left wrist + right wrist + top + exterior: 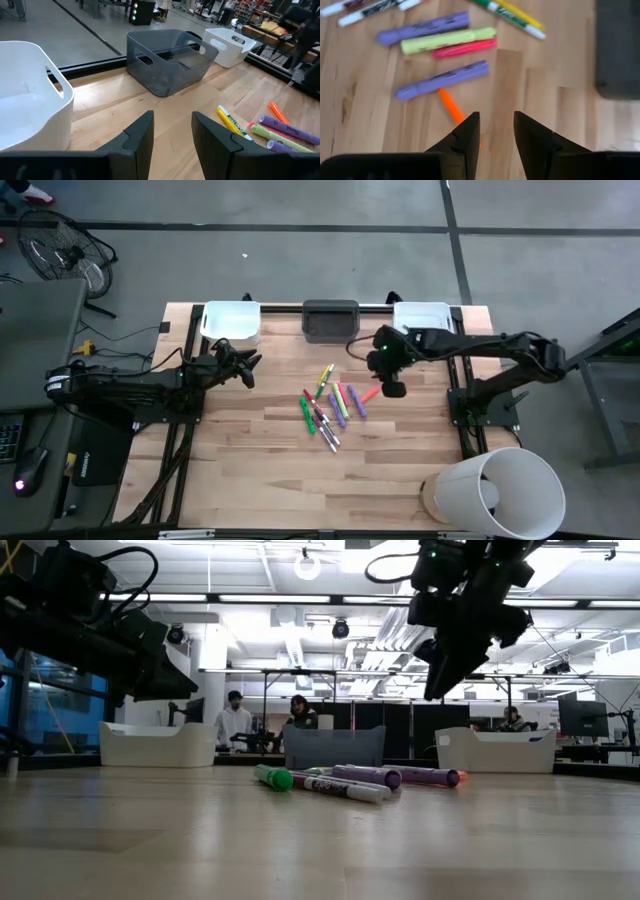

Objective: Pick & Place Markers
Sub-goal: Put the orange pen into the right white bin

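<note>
While my right gripper (395, 389) hangs above the table just right of centre in the high view, its fingers (465, 137) stand a little apart with nothing between them, and the orange marker (451, 109) lies on the wood just ahead of their tips. The rest of the markers (330, 405) lie in a loose cluster at the middle of the frame: two purple ones, a yellow-green one (447, 40) and a pink one (465, 48) side by side, with green, yellow and white-bodied ones beyond. My left gripper (243, 366) waits at centre-left of the high view, near the left white bin (232, 322), its fingers (141, 137) parted and empty. Along the top edge of the table (250, 470) sit that bin, a grey bin (330, 320) in the middle, and a right white bin (420, 314). In the low view, people stand far behind the table.
</note>
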